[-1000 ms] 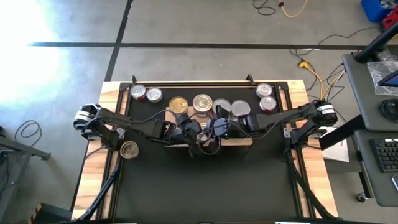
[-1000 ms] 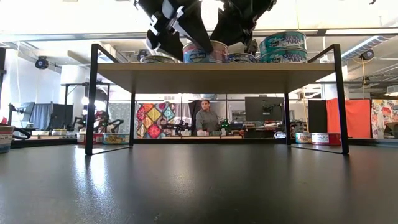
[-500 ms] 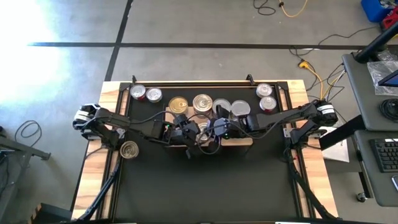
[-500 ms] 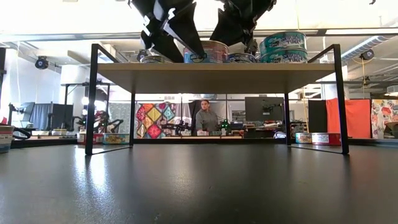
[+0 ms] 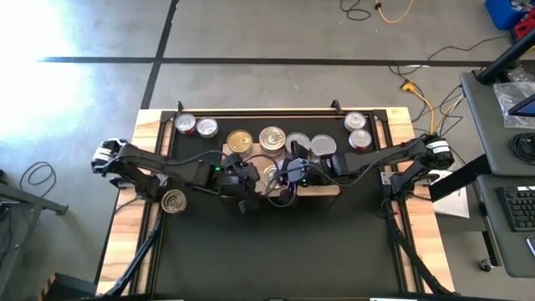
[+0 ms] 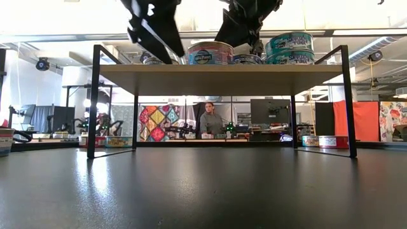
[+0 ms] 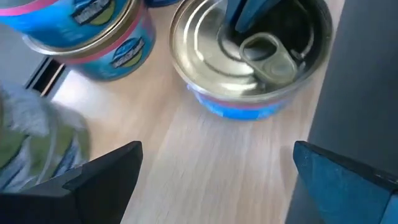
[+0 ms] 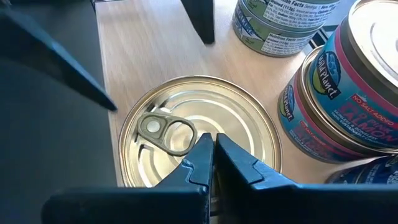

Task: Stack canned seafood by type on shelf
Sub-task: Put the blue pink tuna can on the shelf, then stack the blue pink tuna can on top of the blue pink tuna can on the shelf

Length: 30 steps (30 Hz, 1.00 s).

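My left gripper [image 5: 243, 186] hangs spread wide over the near edge of the shelf [image 5: 328, 190], holding nothing; in my left wrist view its two fingers [image 7: 99, 180] stand apart over bare pale wood, with one tin [image 7: 249, 59] just ahead of them and clear of both. My right gripper [image 5: 284, 178] is closed tight with its tips pressed together right over that same tin's lid [image 8: 199, 146], beside the pull tab; I cannot tell whether they touch it.

Room is narrow here. The tin [image 5: 269, 174] sits near the shelf's front edge, black mat [image 5: 276, 251] below and beyond. Behind it the board is crowded: a gold-lidded tin [image 5: 239, 140], a silver one [image 5: 272, 138] and more to the right [image 5: 322, 146], some stacked two high in the low view [image 6: 290, 48]. The open side is the front, toward the mat.

The tin stands upright, axis vertical, lid up. It is short and round, silver lid with concentric rings, blue band with a pink stripe [image 6: 210, 52]. More tins stand on the mat: two at the far left [image 5: 195, 125], two at the far right [image 5: 357, 130], one near my left arm [image 5: 173, 201].
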Available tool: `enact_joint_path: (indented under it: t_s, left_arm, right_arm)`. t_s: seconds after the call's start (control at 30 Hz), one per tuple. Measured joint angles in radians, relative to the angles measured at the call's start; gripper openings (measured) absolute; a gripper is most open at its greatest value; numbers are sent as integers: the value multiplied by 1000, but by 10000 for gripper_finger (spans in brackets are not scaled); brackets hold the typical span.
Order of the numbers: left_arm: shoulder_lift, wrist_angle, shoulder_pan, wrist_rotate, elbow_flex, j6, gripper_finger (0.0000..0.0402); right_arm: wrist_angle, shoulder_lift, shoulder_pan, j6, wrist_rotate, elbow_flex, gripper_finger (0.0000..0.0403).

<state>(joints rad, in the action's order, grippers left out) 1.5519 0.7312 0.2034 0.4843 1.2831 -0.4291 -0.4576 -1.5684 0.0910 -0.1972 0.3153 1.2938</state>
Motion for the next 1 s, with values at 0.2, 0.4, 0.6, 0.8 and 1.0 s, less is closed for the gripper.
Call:
enact_joint_path:
  t_s: [0.2, 0.4, 0.6, 0.8, 1.0]
  left_arm:
    - [-76, 37, 29, 3, 0, -25, 400]
    - [-157, 21, 66, 5, 0, -36, 400]
    - [-241, -7, 99, 50, 0, -36, 392]
    - [-336, -24, 120, 50, 0, -51, 382]
    - [-398, 49, 146, 49, 0, -73, 363]
  right_arm:
    - [1, 0, 0, -4, 0, 0, 12]
    - [35, -1, 0, -4, 1, -2, 12]
    - [45, -2, -1, -5, 1, 6, 12]
    - [29, -1, -1, -5, -10, 43, 12]
    - [33, 1, 3, 18, -8, 105, 12]
